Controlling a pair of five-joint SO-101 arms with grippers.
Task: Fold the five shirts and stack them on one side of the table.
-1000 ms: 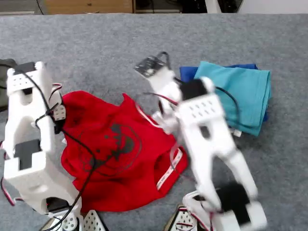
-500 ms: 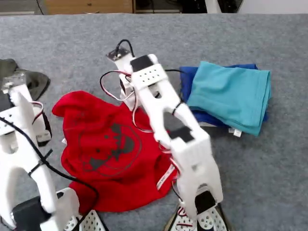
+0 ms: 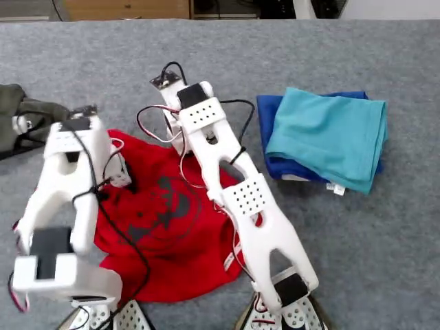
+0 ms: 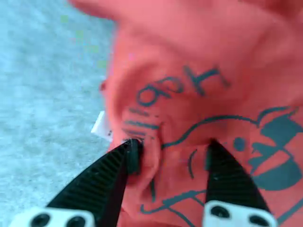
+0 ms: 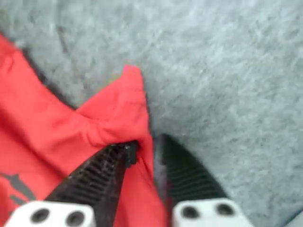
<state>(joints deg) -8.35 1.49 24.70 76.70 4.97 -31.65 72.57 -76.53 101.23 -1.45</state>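
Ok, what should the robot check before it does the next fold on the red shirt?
1. Right jaws holding the edge of the red printed cloth shirt: not yet, they are still closing on it.
2. Left jaws gripping that shirt: not ok, they stand open astride a ridge of cloth.
3. Shirt lying flat: not ok, it is rumpled.
4. Folded teal shirt stacked on the folded blue shirt, apart from the red one: ok.
5. Crumpled dark green shirt clear of the red one: ok, it lies apart at the edge of the grey felt table.
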